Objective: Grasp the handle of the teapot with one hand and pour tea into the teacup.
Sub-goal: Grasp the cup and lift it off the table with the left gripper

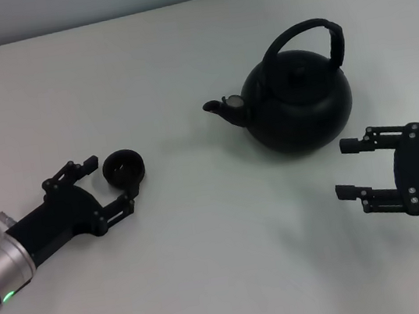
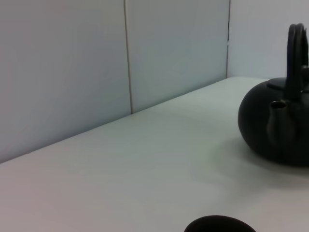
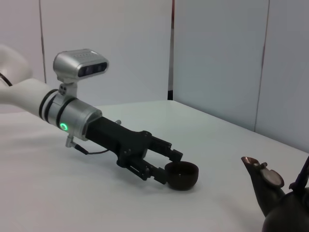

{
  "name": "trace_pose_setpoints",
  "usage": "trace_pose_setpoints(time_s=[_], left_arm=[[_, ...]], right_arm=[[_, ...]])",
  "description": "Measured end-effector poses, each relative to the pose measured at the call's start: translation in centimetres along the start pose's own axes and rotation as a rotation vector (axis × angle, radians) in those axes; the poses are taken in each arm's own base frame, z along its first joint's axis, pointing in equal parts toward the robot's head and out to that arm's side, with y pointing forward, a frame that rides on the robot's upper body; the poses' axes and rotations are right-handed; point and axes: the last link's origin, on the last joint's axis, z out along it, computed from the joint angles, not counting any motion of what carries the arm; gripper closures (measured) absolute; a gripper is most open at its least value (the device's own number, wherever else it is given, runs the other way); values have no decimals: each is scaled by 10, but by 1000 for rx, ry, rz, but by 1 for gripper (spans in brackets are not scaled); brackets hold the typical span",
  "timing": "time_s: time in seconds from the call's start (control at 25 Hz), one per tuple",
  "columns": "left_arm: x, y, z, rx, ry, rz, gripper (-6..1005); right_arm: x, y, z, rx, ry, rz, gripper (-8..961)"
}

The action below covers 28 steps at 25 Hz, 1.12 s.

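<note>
White tabletop. Left pincer [image 1: 111, 186] open around teacup [image 1: 124, 170], near left edge. My right pincer [image 1: 350, 168], open and empty, lies nearer teapot [image 1: 298, 101]; handle [image 1: 316, 37] arches above, farther back.

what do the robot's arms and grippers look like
Both grippers, left gripper and right gripper, are matte black with linked two-bar fingers and small screws. The left arm is white with a silver wrist, a green ring light, a silver camera module and a thin cable.

Teapot [image 1: 298, 101]: matte black, upright, handle [image 1: 310, 38] raised, just beyond the right gripper [image 1: 348, 169]. Teacup [image 1: 124, 168]: upright between the left gripper's [image 1: 110, 184] spread fingers.
</note>
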Motion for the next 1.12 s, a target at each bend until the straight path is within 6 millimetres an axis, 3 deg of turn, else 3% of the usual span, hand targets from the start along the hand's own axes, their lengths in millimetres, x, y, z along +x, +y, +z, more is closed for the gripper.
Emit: trace_pose_setpoints(time_s=[0.52,1.12], left_arm=[[7,0,16,-18,-23,17,234],[10,1,19,-24,-9,23,271]], right_arm=[[-1,-2,1,-1,0,-8,300],[-1,-1,1,-4,-3,-5,300]])
